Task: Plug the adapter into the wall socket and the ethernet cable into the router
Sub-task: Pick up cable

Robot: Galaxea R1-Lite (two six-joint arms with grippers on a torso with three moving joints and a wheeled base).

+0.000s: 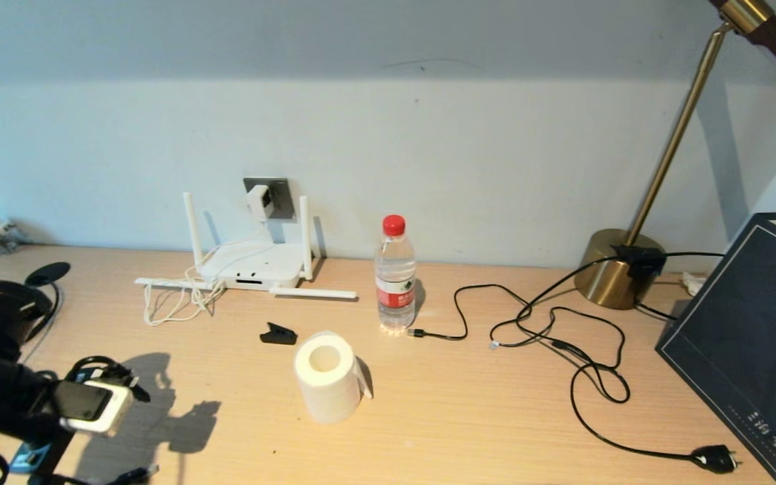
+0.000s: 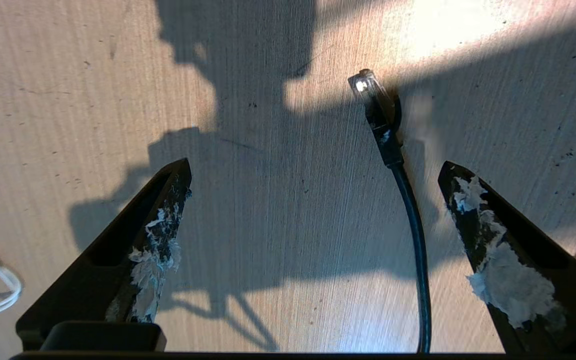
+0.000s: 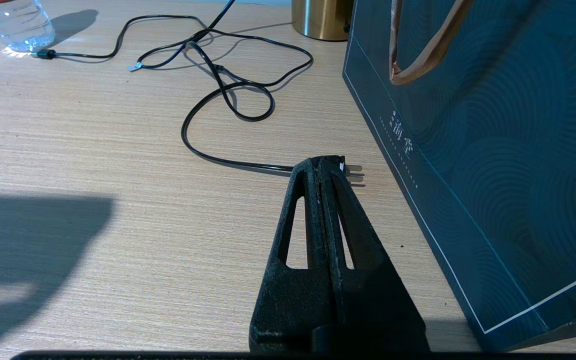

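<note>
The white adapter (image 1: 259, 200) sits in the grey wall socket (image 1: 279, 197) on the back wall. Its thin white cord (image 1: 171, 300) coils beside the white router (image 1: 253, 264), which lies below the socket with two antennas up and two flat. At the desk's near left, my left gripper (image 2: 315, 167) hangs open over the desk. The black ethernet cable (image 2: 417, 235) lies between its fingers, close to one finger (image 2: 473, 220) and not touching it. The cable's clear connector (image 2: 363, 84) lies beyond the fingertips. My right gripper (image 3: 330, 162) is shut and empty, low over the desk's right side.
A water bottle (image 1: 395, 276), a paper roll (image 1: 326, 377) and a small black clip (image 1: 278, 333) stand mid-desk. A thin black cord (image 1: 563, 337) loops right to a black plug (image 1: 715, 459), whose prongs (image 3: 354, 172) show past my right fingertips. A brass lamp base (image 1: 613, 269) and dark blue bag (image 1: 752, 350) crowd the right.
</note>
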